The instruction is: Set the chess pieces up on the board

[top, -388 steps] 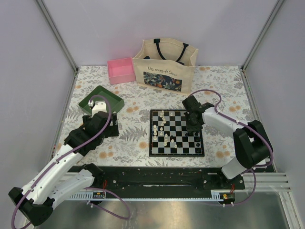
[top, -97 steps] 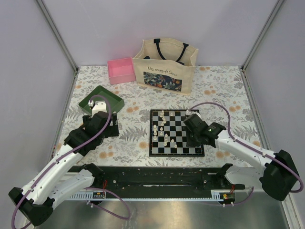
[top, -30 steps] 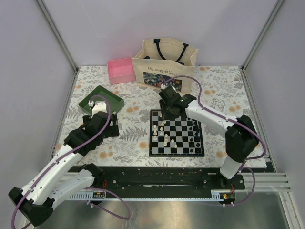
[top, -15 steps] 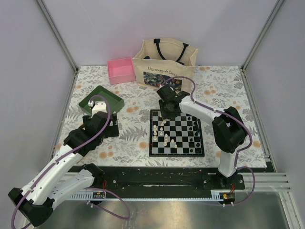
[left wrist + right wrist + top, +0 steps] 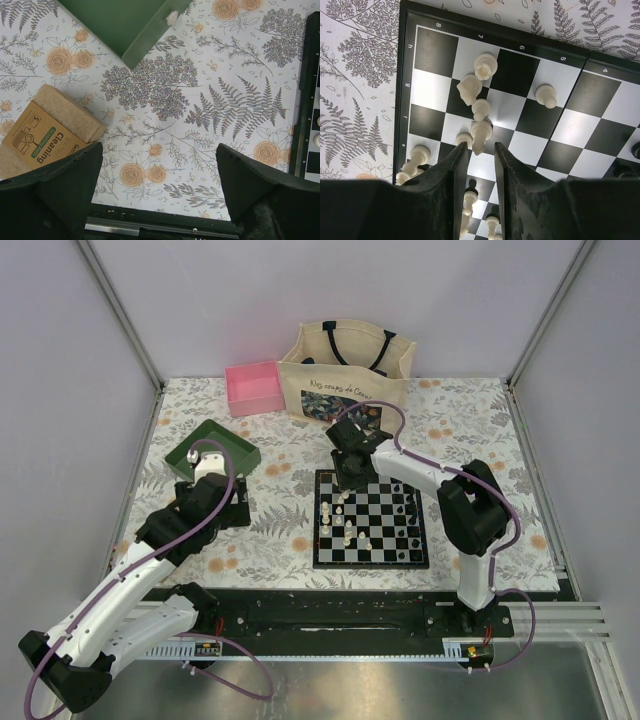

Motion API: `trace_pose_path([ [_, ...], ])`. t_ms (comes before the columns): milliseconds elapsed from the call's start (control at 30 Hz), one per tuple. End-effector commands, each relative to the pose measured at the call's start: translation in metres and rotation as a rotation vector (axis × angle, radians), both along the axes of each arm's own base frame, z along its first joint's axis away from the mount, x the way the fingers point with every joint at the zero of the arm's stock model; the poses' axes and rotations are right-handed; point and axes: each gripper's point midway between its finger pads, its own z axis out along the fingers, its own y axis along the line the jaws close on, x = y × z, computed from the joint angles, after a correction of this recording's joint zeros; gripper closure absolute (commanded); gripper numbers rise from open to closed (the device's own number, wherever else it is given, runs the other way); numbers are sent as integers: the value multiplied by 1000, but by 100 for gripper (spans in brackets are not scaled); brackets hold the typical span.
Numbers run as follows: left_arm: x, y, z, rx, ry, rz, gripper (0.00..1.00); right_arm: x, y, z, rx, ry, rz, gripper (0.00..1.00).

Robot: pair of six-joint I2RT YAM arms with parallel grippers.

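The board (image 5: 370, 558) lies mid-table, with cream-white chess pieces (image 5: 345, 520) crowded on its left columns and black ones (image 5: 410, 505) on its right. My right gripper (image 5: 350, 468) hovers over the board's far left corner. In the right wrist view the gripper (image 5: 481, 146) has its jaws narrowly apart, with the head of a white piece (image 5: 481, 131) between the tips. That piece stands among other white pieces (image 5: 485, 65) on the board (image 5: 402, 75). My left gripper (image 5: 159, 150) is open and empty above the tablecloth, left of the board's edge (image 5: 306, 100).
A tote bag (image 5: 345, 370) and a pink box (image 5: 253, 387) stand at the back. A green tray (image 5: 212, 448) sits far left, also in the left wrist view (image 5: 120, 25). A sponge pack (image 5: 45, 125) lies by my left finger. A black rail (image 5: 330, 610) runs along the near edge.
My right arm swung from the board's right side to its far left corner, and in the last half second edged slightly nearer. The left arm has not moved.
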Motion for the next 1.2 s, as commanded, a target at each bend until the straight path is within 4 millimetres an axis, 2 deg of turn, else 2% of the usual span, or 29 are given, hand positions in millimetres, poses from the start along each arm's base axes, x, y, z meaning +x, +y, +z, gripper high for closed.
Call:
trace_pose_path([
  [0,7,-4,13,-17,-41,-8,1,10,6,8,27,-17,0,65],
  [200,7,-4,14,-22,-47,-7,1,10,5,3,19,-11,2,73],
  [367,7,-4,14,-20,-46,-8,1,10,6,8,29,-15,6,78],
  [500,7,-4,15,-24,-47,-10,1,9,6,18,44,-30,8,80],
  [767,7,-4,15,-27,-50,-9,1,11,5,54,79,-94,6,82],
  [933,7,-4,17,-31,-57,-7,1,10,11,73,101,-129,20,82],
  [1067,6,-4,16,-30,-54,-7,1,11,22,75,114,-130,40,82],
  [1167,6,-4,17,-31,-56,-9,1,11,31,69,112,-118,57,82],
])
